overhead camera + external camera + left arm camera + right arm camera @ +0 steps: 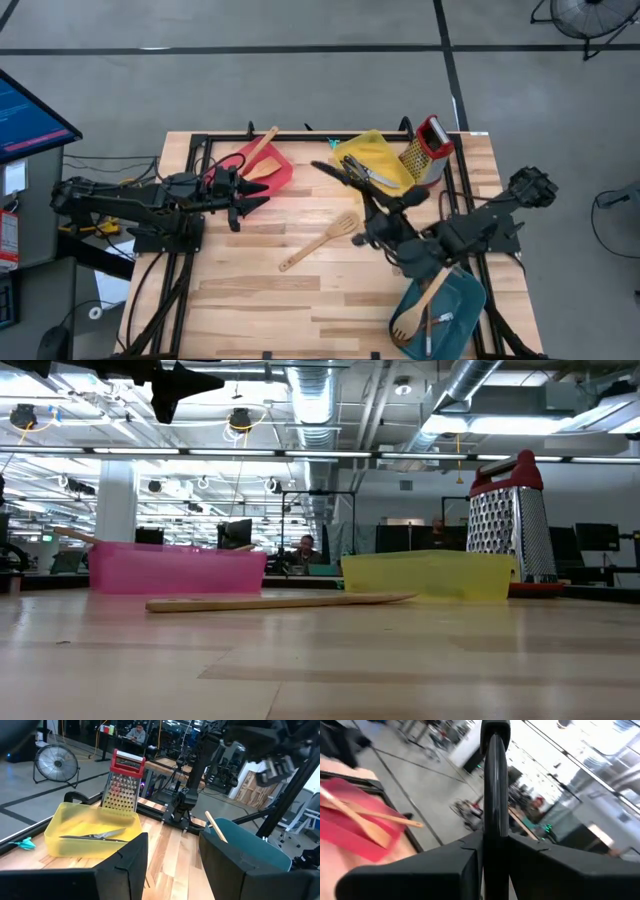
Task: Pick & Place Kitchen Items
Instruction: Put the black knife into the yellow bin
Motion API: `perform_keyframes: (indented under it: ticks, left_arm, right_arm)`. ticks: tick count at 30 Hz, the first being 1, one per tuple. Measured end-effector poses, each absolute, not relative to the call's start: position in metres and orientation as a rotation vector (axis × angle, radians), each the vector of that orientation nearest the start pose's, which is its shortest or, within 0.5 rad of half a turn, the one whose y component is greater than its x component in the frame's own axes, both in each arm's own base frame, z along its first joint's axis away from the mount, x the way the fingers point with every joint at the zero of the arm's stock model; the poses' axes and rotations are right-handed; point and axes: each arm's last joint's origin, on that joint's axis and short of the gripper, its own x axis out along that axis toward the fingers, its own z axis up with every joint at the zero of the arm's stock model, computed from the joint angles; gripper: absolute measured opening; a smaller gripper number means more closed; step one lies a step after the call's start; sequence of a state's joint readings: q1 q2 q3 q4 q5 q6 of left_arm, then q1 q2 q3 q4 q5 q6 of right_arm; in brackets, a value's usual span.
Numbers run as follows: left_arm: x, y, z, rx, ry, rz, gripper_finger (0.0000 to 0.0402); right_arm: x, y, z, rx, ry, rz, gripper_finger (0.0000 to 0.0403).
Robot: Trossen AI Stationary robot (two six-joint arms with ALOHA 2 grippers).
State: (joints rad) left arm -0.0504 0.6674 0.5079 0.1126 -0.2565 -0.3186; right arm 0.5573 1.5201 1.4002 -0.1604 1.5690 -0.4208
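From above, a pale wooden slotted turner (320,241) is being shown lying mid-table, well apart from the left gripper (262,196), whose fingers are being held spread beside the flat red tray (283,172); the right gripper (371,194) is being held over the yellow tray (362,146), pinching a slim black-handled utensil (330,170). At table height, the turner is lying before the trays and the red-topped steel box grater (512,512). Past the left wrist's fingers (131,860), steel scissors (95,836) are lying in the yellow tray. No legible writing is being shown.
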Motion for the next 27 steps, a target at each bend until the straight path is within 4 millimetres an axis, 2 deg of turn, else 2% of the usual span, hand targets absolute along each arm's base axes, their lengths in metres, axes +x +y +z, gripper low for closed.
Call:
perform_keyframes:
  ticks: [7,11,16,21,27]
  left_arm:
    - [0.160,-0.001,0.283,-0.312,0.013,0.212,0.0158]
    - [0.160,-0.001,0.283,-0.313,0.013,0.212,0.0158]
    - [0.160,-0.001,0.283,-0.314,0.015,0.198,0.0158]
    - [0.160,-0.002,0.283,-0.315,0.023,0.159,0.0158]
    - [0.160,-0.002,0.283,-0.314,0.023,0.159,0.0158]
  right_arm:
    - [0.325,0.102,0.358,-0.748,0.502,-1.106,0.0060]
    - [0.348,0.073,0.337,-0.823,0.614,-1.175,0.0060]
    - [0.367,0.044,0.314,-0.883,0.724,-1.233,0.0059]
    - [0.373,0.028,0.302,-0.929,0.797,-1.253,0.0059]
    - [0.372,0.027,0.293,-0.919,0.791,-1.255,0.0059]
